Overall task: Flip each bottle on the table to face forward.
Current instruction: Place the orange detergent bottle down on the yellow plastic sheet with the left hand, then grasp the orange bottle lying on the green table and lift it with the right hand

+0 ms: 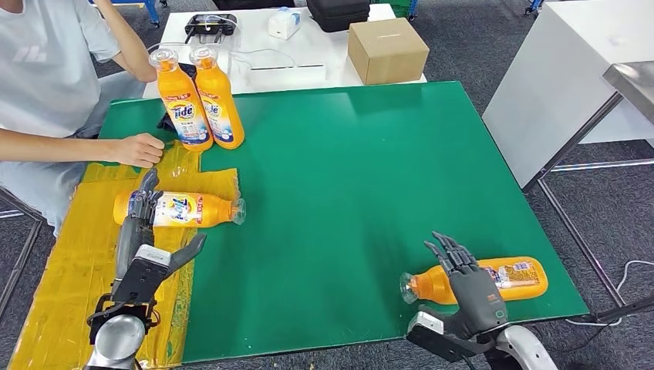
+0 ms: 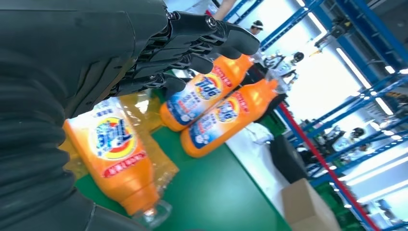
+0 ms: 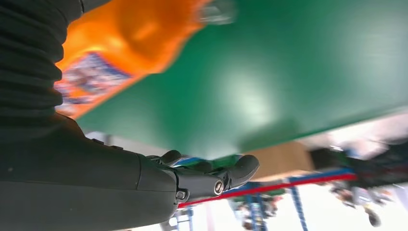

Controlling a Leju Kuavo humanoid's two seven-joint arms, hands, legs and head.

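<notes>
Two orange Tide bottles (image 1: 179,100) (image 1: 217,96) stand upright at the back left of the green table (image 1: 370,169); they are the two bottles (image 2: 202,96) (image 2: 226,118) beyond my fingers in the left wrist view. A third bottle (image 1: 181,209) (image 2: 115,159) lies on its side at the left, cap toward the right, label up. My left hand (image 1: 143,247) (image 2: 183,48) reaches over its base end with fingers stretched out, not gripping. A fourth bottle (image 1: 501,279) (image 3: 130,38) lies near the front right edge, cap toward the left. My right hand (image 1: 470,281) (image 3: 192,178) hovers over its middle, fingers spread.
A person sits at the left, one hand (image 1: 139,149) resting on the table near the upright bottles. Yellow sheeting (image 1: 69,254) covers the table's left side. A cardboard box (image 1: 387,48) and small devices sit on the white table behind. A white cabinet (image 1: 563,69) stands at right.
</notes>
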